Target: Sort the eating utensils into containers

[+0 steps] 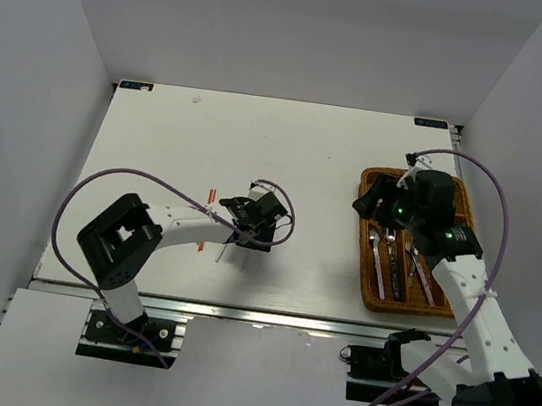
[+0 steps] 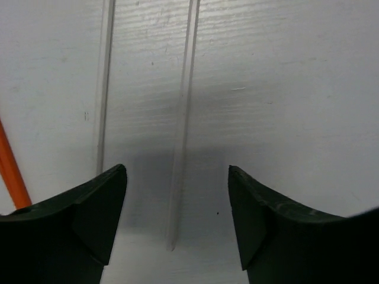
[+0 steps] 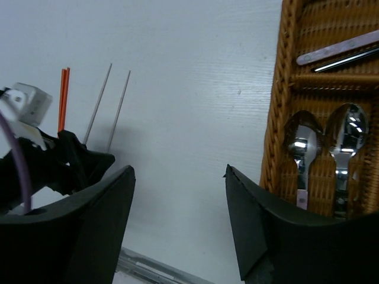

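1. The left arm (image 1: 177, 222) reaches over the middle of the white worktop (image 1: 261, 131), and the left jaws point down at it.
2. The left jaws stand wide apart and grip nothing. One of the two white chopsticks (image 2: 185, 118) runs into the gap between them, and its end lies clear of both fingers.
3. The second white chopstick (image 2: 103, 89) lies near the first, roughly parallel to it and outside the gap.
4. The red-orange chopstick (image 2: 12, 171) lies on the worktop at the far edge of the left wrist view, partly behind one finger.
5. The right arm (image 1: 471, 292) holds the right jaws over the far left corner of the wicker tray (image 1: 363, 266), which sits on the right side of the worktop.
6. The right jaws are also spread open and empty. Bare worktop shows between them, and the tray's wall is just beside one finger.
7. Two spoons (image 3: 300, 154) lie side by side, bowls up, in the tray's lengthwise part. Whether they share one compartment cannot be told.
8. A pink-handled piece (image 3: 337, 47) lies in the crosswise section, with a slim dark piece just beside it.
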`<action>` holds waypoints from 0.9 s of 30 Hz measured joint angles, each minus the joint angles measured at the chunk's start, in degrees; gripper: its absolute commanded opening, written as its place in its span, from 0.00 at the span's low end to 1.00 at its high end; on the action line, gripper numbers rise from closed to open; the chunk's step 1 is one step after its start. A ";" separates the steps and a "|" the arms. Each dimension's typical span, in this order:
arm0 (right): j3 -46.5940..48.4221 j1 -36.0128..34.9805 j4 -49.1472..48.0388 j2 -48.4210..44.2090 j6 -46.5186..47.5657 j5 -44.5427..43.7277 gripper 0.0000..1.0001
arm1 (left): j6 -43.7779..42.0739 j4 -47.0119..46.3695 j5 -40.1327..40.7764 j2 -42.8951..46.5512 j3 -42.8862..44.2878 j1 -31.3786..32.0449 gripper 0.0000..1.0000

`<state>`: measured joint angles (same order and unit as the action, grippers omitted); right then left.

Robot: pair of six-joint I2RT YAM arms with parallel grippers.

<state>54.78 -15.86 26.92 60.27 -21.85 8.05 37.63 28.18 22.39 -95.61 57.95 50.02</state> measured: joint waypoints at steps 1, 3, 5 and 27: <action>0.02 -0.02 0.46 -1.25 0.11 -0.87 0.65 | 0.02 0.04 -0.42 -1.36 0.20 0.00 0.69; 0.44 0.00 1.36 -3.58 0.44 -2.19 0.62 | 0.09 0.24 -0.74 -3.34 0.22 -0.02 0.68; 1.22 0.02 2.05 -5.09 0.85 -2.86 0.59 | 0.26 0.44 -0.81 -4.17 0.52 -0.02 0.63; 1.88 -0.04 2.97 -7.85 1.31 1.27 0.59 | 1.25 -3.41 -3.32 -4.57 -0.44 0.15 0.00</action>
<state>56.66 -15.90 29.89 52.42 -20.53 9.32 38.87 24.77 19.07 -100.18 57.52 50.17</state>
